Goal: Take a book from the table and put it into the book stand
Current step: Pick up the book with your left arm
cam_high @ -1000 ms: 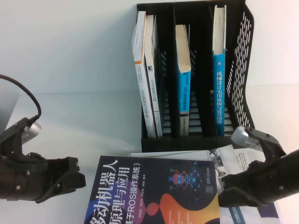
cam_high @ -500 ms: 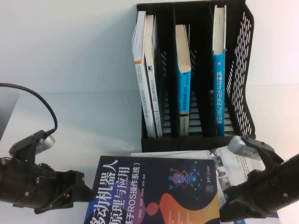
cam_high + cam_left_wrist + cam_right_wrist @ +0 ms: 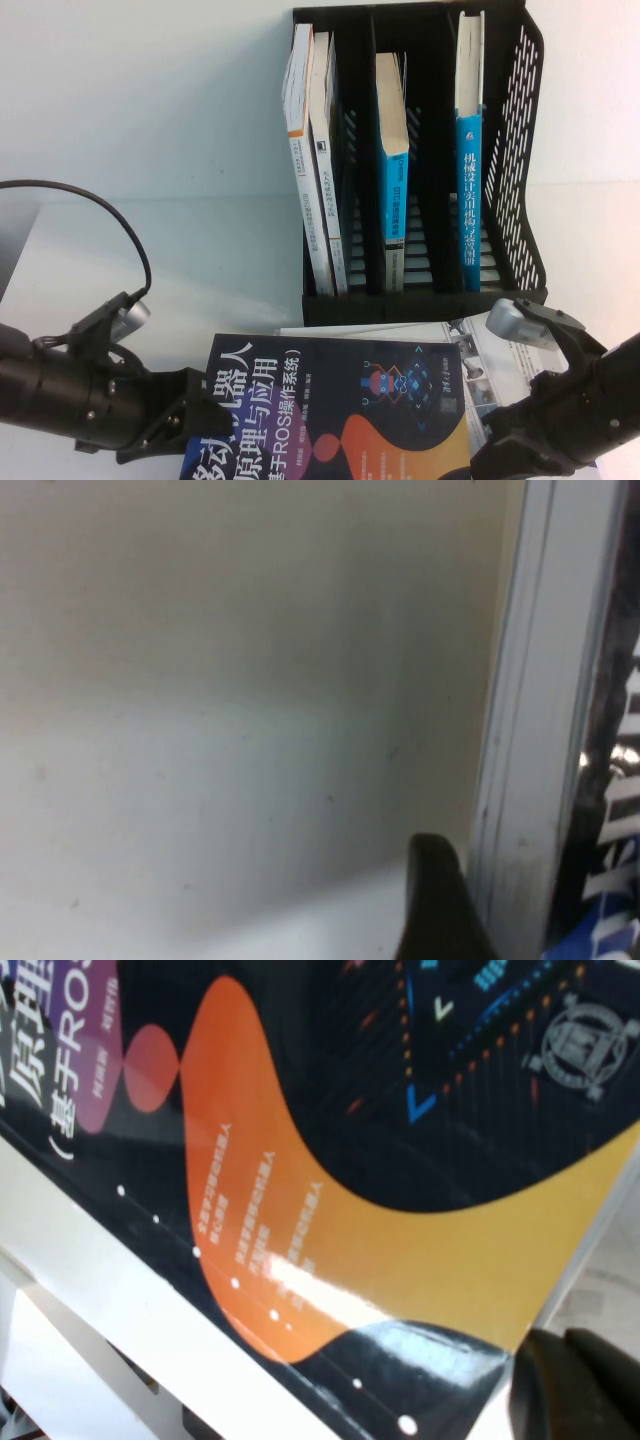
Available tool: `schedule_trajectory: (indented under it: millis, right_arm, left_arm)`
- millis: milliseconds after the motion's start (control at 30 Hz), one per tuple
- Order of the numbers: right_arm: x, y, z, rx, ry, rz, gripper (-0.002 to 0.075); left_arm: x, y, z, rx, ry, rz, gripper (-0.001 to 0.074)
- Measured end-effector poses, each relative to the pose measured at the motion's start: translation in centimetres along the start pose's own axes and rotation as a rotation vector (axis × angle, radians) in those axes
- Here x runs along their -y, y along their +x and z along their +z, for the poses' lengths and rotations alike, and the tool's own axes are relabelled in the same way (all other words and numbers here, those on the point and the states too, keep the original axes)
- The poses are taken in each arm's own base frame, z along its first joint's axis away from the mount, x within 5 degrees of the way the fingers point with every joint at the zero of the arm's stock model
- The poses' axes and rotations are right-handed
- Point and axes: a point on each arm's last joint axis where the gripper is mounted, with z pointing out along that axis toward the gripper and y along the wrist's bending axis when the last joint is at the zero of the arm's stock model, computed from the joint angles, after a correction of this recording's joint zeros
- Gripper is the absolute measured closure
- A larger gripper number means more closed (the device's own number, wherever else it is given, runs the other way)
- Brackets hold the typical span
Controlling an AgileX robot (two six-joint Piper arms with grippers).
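Note:
The book [image 3: 330, 410], dark navy with white title characters and an orange swirl, lies flat at the near edge of the table [image 3: 150, 150]. My left gripper [image 3: 188, 415] is open at the book's left edge. In the left wrist view one finger [image 3: 432, 900] stands just beside the book's pale page edge [image 3: 530, 730]. My right gripper [image 3: 487, 462] sits low against the book's right edge, and the glossy cover [image 3: 330, 1160] fills its wrist view. The black book stand [image 3: 520, 120] stands upright behind, no slot empty.
A white book with drawings [image 3: 500, 345] lies under the dark book, sticking out to the right. In the stand are two white-spined books [image 3: 310, 150] on the left and two blue-spined books [image 3: 392, 180] [image 3: 468, 180]. A black cable [image 3: 100, 205] loops above the left arm.
My left arm has slid right and nearer, bringing its gripper up to the book's left edge. My right gripper has moved nearer along the book's right edge. The book lies where it was.

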Motion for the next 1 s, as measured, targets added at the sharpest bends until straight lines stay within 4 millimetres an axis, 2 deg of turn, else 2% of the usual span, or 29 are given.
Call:
schedule_trajectory:
  millis: [400,567,733,900,1000]
  right_arm:
    - [0.1,0.2,0.0,-0.022,0.011,-0.018,0.0729]
    - [0.1,0.2,0.0,-0.026,0.014,-0.022,0.0729]
    - [0.1,0.2,0.0,-0.026,0.013,-0.023,0.0729]
    - [0.1,0.2,0.0,-0.028,0.011,-0.021,0.0729]
    - [0.1,0.3,0.0,-0.031,0.010,-0.020,0.0729]
  left_arm:
    - [-1.1,-0.5,3.7,-0.108,0.202,-0.092,0.0345]
    - [-1.6,-0.8,3.9,-0.104,0.232,-0.112,0.0342]
    - [-4.1,-1.6,2.2,-0.076,0.245,-0.176,0.0344]
    - [-8.5,-2.7,-1.6,0.054,0.302,-0.322,0.0349]
    - [-9.1,-3.0,-2.9,0.110,0.376,-0.356,0.0323]
